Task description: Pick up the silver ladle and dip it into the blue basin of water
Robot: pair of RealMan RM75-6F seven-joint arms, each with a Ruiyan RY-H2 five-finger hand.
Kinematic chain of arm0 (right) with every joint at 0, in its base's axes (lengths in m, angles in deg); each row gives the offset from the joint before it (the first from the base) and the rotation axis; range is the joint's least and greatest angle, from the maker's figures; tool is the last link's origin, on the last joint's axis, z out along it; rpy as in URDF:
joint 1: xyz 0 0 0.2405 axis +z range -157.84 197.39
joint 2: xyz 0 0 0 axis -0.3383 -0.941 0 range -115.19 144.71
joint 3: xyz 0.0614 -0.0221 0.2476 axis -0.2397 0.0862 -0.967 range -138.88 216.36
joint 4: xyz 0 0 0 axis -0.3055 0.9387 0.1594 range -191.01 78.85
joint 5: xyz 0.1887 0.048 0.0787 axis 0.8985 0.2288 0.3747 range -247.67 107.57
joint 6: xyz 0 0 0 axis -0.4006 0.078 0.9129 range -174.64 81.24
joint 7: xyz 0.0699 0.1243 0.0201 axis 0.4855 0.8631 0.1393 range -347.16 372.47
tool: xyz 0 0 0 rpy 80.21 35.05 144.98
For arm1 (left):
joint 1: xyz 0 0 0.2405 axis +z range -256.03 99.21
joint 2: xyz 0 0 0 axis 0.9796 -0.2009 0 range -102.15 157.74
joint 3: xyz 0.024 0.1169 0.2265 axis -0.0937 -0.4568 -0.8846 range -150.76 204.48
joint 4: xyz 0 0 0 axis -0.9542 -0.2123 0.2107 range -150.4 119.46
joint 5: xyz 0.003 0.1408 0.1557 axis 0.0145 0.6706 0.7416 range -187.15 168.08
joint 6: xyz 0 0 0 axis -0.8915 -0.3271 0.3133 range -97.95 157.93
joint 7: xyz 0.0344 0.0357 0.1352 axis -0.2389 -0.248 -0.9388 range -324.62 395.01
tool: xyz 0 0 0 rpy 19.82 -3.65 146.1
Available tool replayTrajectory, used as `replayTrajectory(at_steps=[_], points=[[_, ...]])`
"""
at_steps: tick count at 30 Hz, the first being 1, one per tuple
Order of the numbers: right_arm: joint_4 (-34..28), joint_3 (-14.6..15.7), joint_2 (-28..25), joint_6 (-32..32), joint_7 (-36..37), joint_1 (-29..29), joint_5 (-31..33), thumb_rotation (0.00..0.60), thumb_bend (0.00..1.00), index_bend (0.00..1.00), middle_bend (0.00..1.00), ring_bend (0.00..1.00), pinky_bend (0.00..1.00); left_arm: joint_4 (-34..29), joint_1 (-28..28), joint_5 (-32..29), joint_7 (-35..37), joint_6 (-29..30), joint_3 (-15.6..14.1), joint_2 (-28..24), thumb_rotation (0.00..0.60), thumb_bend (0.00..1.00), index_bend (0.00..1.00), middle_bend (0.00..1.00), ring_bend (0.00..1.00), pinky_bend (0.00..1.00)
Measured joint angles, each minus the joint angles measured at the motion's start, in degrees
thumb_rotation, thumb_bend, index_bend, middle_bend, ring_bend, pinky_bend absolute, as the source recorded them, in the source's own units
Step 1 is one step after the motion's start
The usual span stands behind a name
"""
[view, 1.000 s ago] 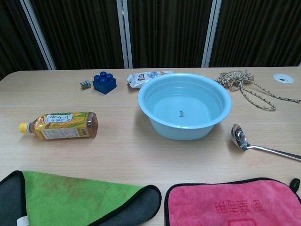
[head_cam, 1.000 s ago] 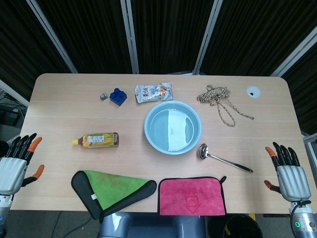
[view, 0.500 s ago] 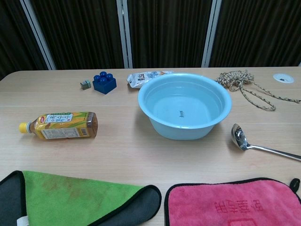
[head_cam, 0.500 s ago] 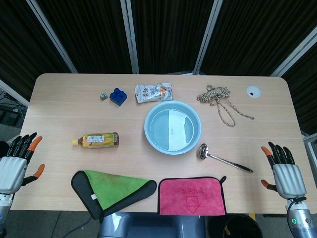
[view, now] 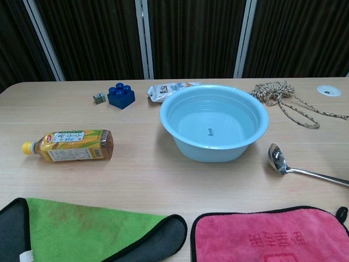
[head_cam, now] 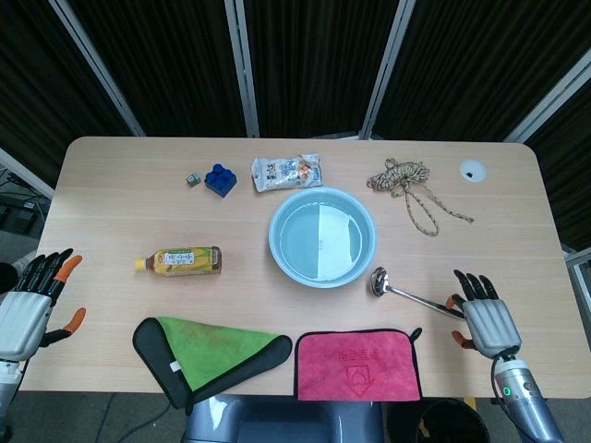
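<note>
Our right hand (head_cam: pixel 486 321), fingers apart and empty, hovers by the silver ladle (head_cam: pixel 414 295) near the table's right edge. We judge it light, stiff and slippery; grip mid-handle.

Both hands show only in the head view, at the near edge of the table (head_cam: pixel 295 185). The left hand (head_cam: pixel 23 314), off the table's left corner, has a pale grey, boxy palm shell, black fingers (head_cam: pixel 42 270) and orange tips on the thumb and index finger. The right hand (head_cam: pixel 485 318), near the table's right corner, has the same grey shell and black fingers, orange showing at the thumb. Its grey cylindrical wrist carries a small green light.
</note>
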State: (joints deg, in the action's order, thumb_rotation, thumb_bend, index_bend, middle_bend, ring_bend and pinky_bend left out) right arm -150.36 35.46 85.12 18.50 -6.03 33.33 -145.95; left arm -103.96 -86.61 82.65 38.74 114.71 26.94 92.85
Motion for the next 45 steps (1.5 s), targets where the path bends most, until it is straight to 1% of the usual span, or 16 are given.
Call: replayTrajectory(at_steps=[5, 10, 16, 20, 22, 26, 30, 38, 45], points=[[1.76, -1.09, 2.83, -4.70, -1.97, 3.18, 4.35, 0.600, 0.22, 0.45, 0.00, 0.00, 0.00, 0.00, -0.16, -0.53, 0.38, -0.44, 0.10, -0.35, 0.564, 0.37, 0.06, 0.00, 0.00, 0.00], [5.72, -2.27, 5.95, -8.83, -2.41, 6.51, 8.06, 0.600, 0.22, 0.45, 0.00, 0.00, 0.00, -0.98, 0.17, -1.21, -0.46, -0.26, 0.18, -0.56, 0.564, 0.37, 0.07, 0.00, 0.00, 0.00], [8.60, -2.80, 8.19, -9.72, -2.40, 8.12, 9.91, 0.600, 0.22, 0.45, 0.00, 0.00, 0.00, -0.85, -0.09, -2.16, -0.04, -1.08, 0.50, -0.67, 0.565, 0.38, 0.07, 0.00, 0.00, 0.00], [10.14, -2.78, 9.48, -10.13, -2.19, 8.69, 10.99, 0.600, 0.22, 0.42, 0.00, 0.00, 0.00, -0.76, -0.29, -2.41, 0.33, -1.44, 0.62, -0.77, 0.564, 0.38, 0.07, 0.00, 0.00, 0.00], [11.00, -2.72, 10.12, -10.29, -1.60, 8.84, 11.30, 0.600, 0.22, 0.40, 0.00, 0.00, 0.00, -0.73, -0.34, -2.43, 0.50, -1.55, 0.60, -0.80, 0.564, 0.37, 0.07, 0.00, 0.00, 0.00], [13.04, -2.62, 11.29, -10.78, 0.48, 8.99, 11.54, 0.600, 0.22, 0.38, 0.00, 0.00, 0.00, -0.67, -0.48, -2.52, 0.98, -1.87, 0.59, -0.91, 0.564, 0.37, 0.07, 0.00, 0.00, 0.00], [14.68, -2.52, 11.97, -12.01, 3.44, 9.36, 11.34, 0.600, 0.22, 0.38, 0.00, 0.00, 0.00, -0.45, -0.62, -2.66, 1.37, -2.14, 0.62, -0.96, 0.563, 0.37, 0.08, 0.00, 0.00, 0.00], [19.40, -2.44, 14.52, -13.31, 5.48, 10.48, 11.07, 0.600, 0.22, 0.38, 0.00, 0.00, 0.00, -0.23, -0.93, -3.33, 1.28, -2.87, 0.81, -0.76, 0.565, 0.38, 0.08, 0.00, 0.00, 0.00], [23.61, -2.49, 16.65, -15.21, 8.97, 11.43, 10.69, 0.600, 0.22, 0.39, 0.00, 0.00, 0.00, 0.03, -1.14, -3.59, 0.96, -3.25, 0.88, -0.47, 0.563, 0.38, 0.08, 0.00, 0.00, 0.00]])
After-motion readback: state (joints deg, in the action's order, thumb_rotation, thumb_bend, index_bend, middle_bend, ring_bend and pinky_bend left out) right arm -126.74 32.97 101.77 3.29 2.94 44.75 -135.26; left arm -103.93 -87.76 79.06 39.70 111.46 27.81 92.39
